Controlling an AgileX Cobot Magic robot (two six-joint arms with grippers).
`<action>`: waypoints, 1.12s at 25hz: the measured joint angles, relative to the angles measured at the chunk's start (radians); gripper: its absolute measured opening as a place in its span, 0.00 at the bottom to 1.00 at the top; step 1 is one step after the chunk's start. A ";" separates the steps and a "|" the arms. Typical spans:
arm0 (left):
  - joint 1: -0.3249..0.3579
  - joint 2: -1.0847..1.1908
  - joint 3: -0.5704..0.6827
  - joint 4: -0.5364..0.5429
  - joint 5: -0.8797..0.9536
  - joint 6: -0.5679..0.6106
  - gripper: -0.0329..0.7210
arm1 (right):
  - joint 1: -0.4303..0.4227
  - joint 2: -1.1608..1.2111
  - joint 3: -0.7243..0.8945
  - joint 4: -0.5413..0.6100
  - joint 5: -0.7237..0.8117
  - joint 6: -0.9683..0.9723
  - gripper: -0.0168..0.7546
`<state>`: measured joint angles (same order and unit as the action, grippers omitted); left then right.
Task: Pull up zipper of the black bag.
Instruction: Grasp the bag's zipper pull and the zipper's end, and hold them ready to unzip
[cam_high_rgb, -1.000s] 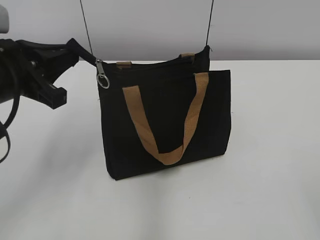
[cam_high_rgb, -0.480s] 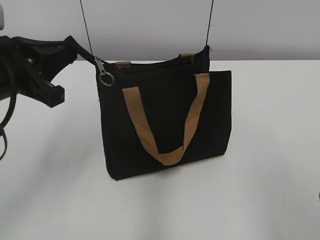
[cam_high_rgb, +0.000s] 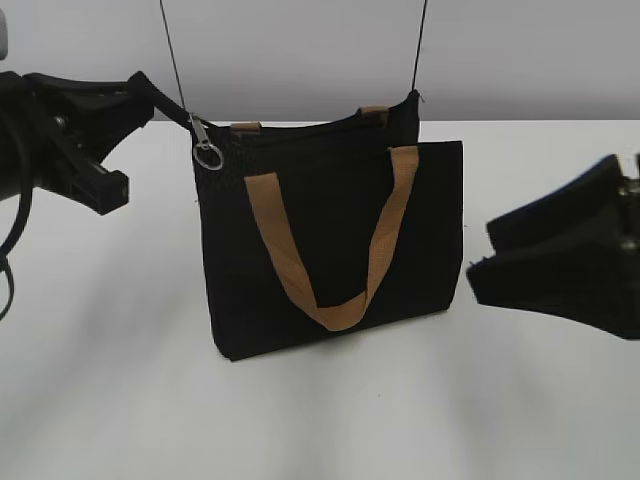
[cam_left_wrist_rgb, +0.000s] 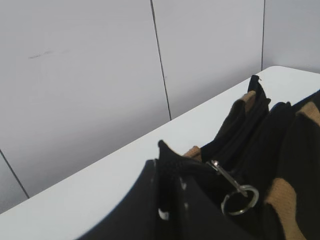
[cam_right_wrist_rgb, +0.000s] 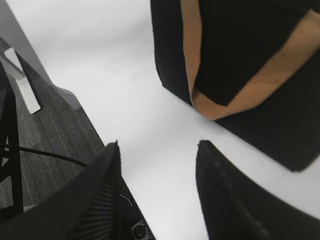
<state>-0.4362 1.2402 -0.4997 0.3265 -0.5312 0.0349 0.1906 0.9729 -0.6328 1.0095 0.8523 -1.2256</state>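
Since half a second ago my right claw has come in from the right edge of the tabletop, where before it was out of sight; my left claw and the black bag have hardly shifted. That right claw hangs just beside the bag's right side, apart from it, jaws spread wide with nothing between them; its wrist view looks down past both fingers at bare tabletop, with the bag's lower part and a tan strap handle ahead. My left claw is up at the bag's top left corner, pinched on a bit of the black fabric there. The zipper sits at that same corner, its silvery slider and ring tab dangling just beside my fingertips, not in them. The bag stands upright well in from the tabletop's far edge, roughly midway between the left and right edges.
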 joint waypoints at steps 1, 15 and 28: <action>0.000 0.000 0.000 0.000 0.000 0.000 0.07 | 0.021 0.045 -0.024 0.014 -0.001 -0.039 0.52; 0.000 0.000 0.000 0.000 0.000 0.000 0.07 | 0.278 0.575 -0.413 0.083 -0.134 -0.152 0.52; 0.000 0.000 0.000 0.000 0.000 0.000 0.07 | 0.370 0.846 -0.662 0.099 -0.190 -0.155 0.48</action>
<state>-0.4362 1.2402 -0.4997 0.3265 -0.5312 0.0349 0.5608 1.8186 -1.2946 1.1080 0.6623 -1.3807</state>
